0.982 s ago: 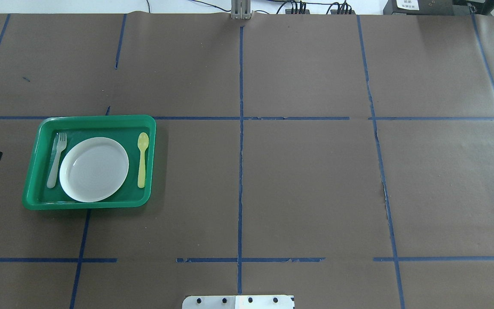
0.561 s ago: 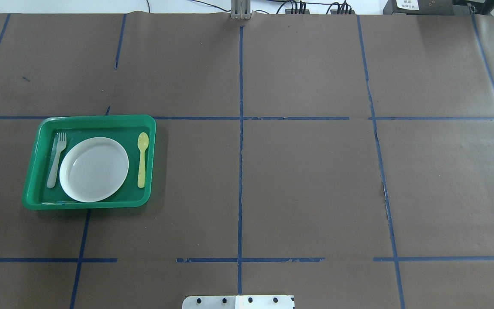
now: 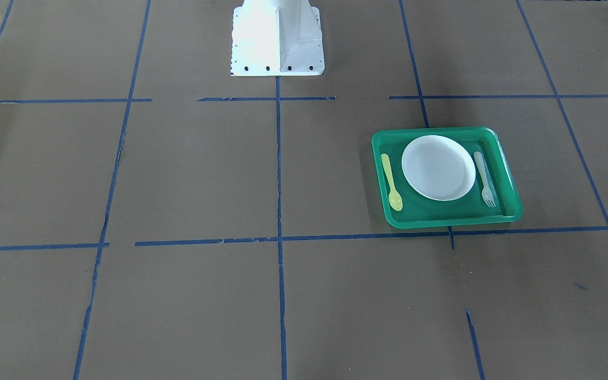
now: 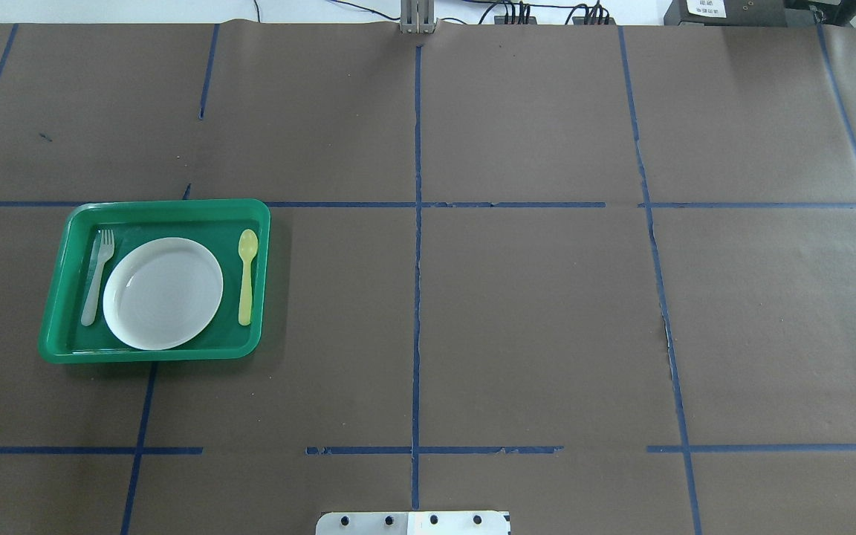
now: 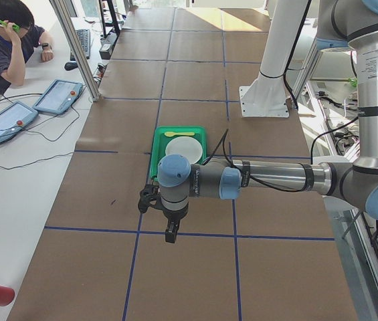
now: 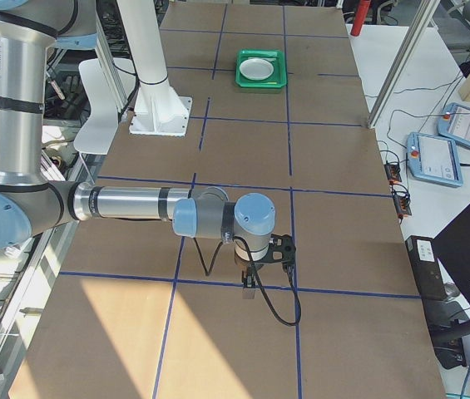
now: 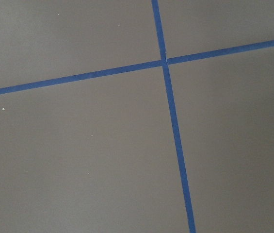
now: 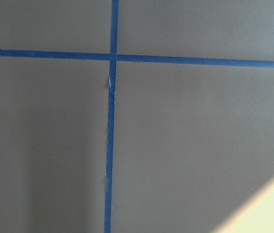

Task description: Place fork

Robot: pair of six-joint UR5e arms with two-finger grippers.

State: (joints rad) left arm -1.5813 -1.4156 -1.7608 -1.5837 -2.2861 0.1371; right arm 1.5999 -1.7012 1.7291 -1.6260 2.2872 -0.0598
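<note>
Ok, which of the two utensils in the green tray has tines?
The pale fork, left of the white plate seen from overhead; the yellow spoon lies on the right.

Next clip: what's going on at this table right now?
Nothing is being handled. The fork lies in the green tray beside the white plate, with the yellow spoon on the plate's other side. The left gripper and right gripper hang over the table, neither touching the tray; whether they are open or shut cannot be told.

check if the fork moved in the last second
No. The fork lies where it was, beside the white plate's left edge inside the green tray, tines toward the far rim.
</note>
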